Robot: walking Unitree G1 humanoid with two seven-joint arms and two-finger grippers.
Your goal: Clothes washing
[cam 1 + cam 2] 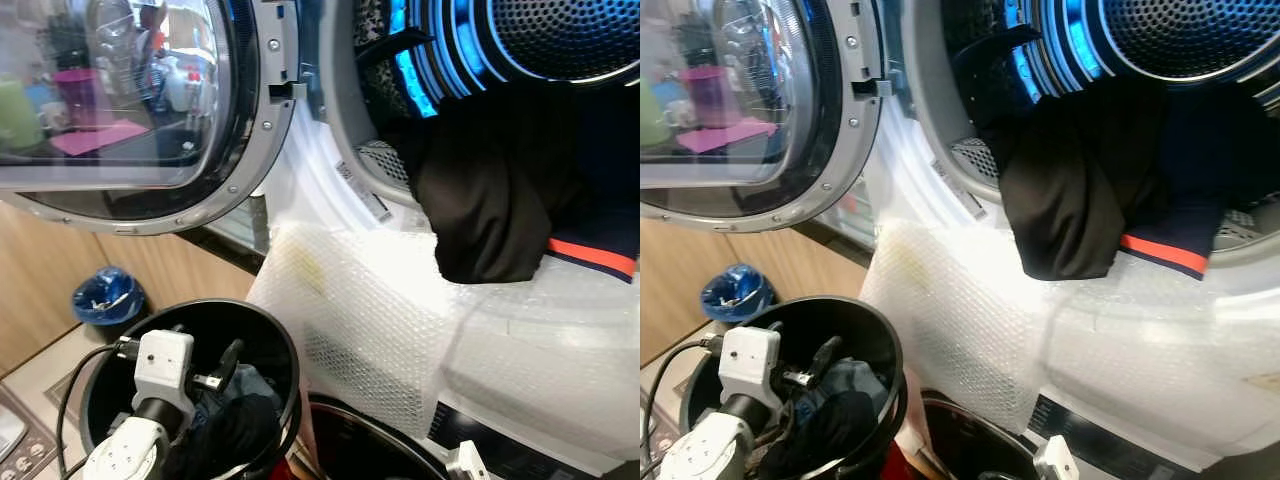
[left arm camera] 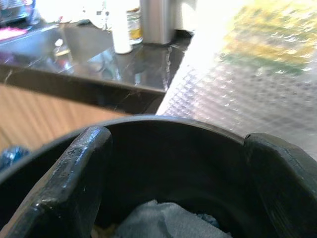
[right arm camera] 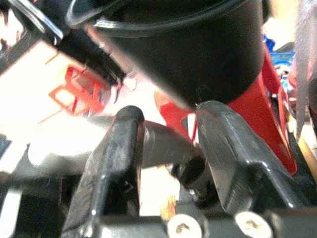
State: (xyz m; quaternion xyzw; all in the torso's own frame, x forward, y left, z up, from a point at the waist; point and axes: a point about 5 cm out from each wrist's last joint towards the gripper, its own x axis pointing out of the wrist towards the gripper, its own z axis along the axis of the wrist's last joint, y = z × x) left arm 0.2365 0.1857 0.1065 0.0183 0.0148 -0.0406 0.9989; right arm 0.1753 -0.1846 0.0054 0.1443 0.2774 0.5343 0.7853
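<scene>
**Open washer with clothes at the drum mouth, bucket below**

Washer door (image 1: 130, 110) swung open to the left, its glass reflecting a room; drum (image 1: 1160, 35) lit blue inside; a black garment (image 1: 485, 205) hangs out over the drum's lower rim, with a dark piece bearing an orange stripe (image 1: 1162, 252) just beside it on the right; bubble wrap (image 1: 370, 330) covers the washer front below the opening; black bucket (image 1: 275, 350) stands on a red stool below and left of the drum mouth, holding dark clothes (image 1: 835, 405); left gripper (image 1: 215, 375) is inside the bucket, above the clothes, its two fingers (image 2: 74, 178) spread apart in the left wrist view, with grey-blue fabric between and below them, contact not discernible; a blue bag (image 1: 105, 298) lies on the floor by the wooden cabinet, well apart from the bucket; a dark tabletop (image 2: 99, 64) with bottles shows beyond the bucket rim in the left wrist view; right gripper (image 3: 166, 148) sits low beneath the bucket's underside, beside a red frame (image 3: 257, 104), fingers parted and holding nothing
</scene>
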